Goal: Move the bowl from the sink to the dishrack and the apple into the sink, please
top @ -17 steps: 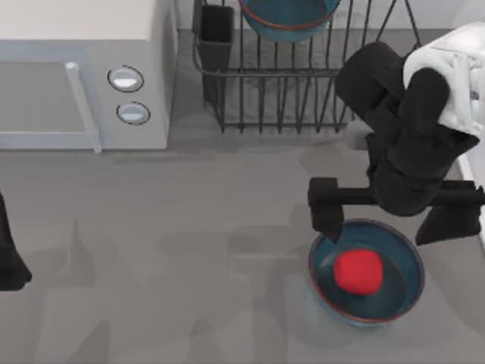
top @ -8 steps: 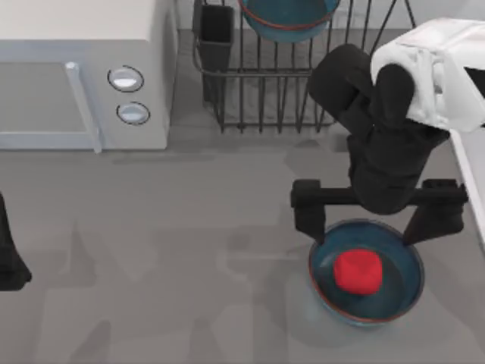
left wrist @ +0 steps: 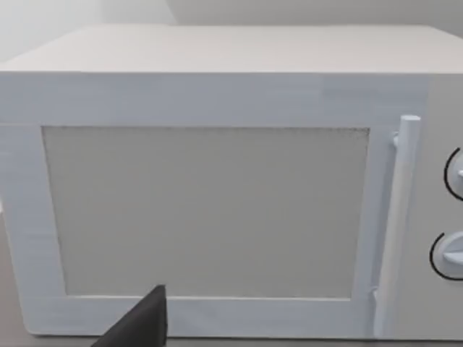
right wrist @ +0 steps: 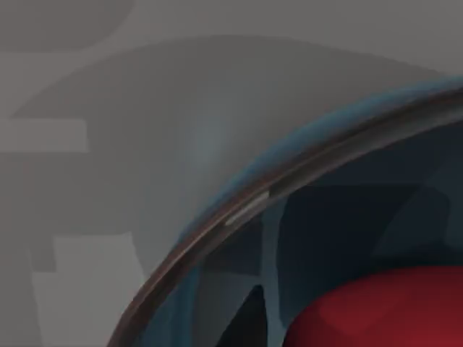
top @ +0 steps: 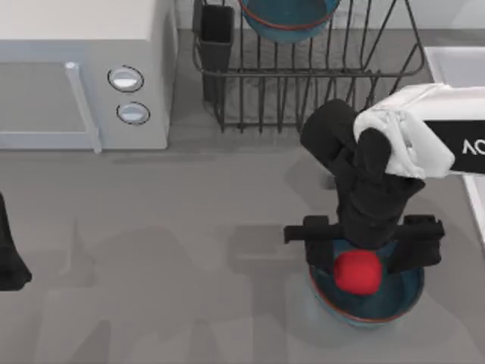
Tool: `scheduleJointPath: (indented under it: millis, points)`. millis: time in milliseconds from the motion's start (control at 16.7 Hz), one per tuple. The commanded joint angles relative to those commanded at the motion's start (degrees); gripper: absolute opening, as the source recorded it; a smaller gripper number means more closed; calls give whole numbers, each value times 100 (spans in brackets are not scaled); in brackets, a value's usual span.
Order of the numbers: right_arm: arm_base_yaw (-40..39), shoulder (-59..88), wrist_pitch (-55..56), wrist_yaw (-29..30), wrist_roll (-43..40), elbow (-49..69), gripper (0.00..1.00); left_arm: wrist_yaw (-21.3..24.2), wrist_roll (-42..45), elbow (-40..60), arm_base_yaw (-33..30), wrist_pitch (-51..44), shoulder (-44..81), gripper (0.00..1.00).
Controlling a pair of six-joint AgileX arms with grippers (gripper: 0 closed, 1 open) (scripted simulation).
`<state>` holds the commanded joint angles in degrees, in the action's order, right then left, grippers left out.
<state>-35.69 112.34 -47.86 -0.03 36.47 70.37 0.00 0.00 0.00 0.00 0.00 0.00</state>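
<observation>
Your right gripper [top: 362, 244] hangs directly over the near bowl [top: 366, 299], on the right half of the table in front of the dishrack [top: 303, 72]. Its two fingers [top: 318, 241] are spread wide, one toward the bowl's left edge and the other toward its right, and from above they reach about as far apart as the bowl is wide. You cannot tell from above whether the fingertips touch the rim.

The apple [top: 356, 271] lies inside this bowl, on the table rather than in the sink [top: 455, 64], and the gripper's wrist covers part of it from above. In the right wrist view you see the bowl's reddish-brown rim [right wrist: 239, 210] curving across the grey table [right wrist: 108, 108], the blue inside below it, and the apple [right wrist: 383, 311] as a red mass in the corner.

A second bowl [top: 288, 19] just like the first sits in the dishrack at the back, cut off by the top edge of the view. The rack's dark cutlery cup [top: 217, 38] stands at its left corner, just beside the microwave [top: 83, 72]. The sink shows as a pale strip along the right edge of the table, well apart from the apple.

Your left arm [top: 9, 250] is parked at the far left edge of the table. Its wrist camera faces the microwave door [left wrist: 210, 210], with a dark fingertip [left wrist: 141, 325] poking into view; you cannot tell how that gripper's jaws stand.
</observation>
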Motion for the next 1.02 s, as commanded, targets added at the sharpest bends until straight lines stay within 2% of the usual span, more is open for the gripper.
scheduleJointPath:
  millis: [180, 480, 1020]
  points:
    - [-3, 243, 571, 8, 18, -332, 100, 0, 0, 0, 0, 0, 0, 100]
    - [-4, 291, 671, 12, 22, -395, 100, 0, 0, 0, 0, 0, 0, 100]
    - [-4, 291, 671, 12, 22, -395, 32, 0, 0, 0, 0, 0, 0, 100]
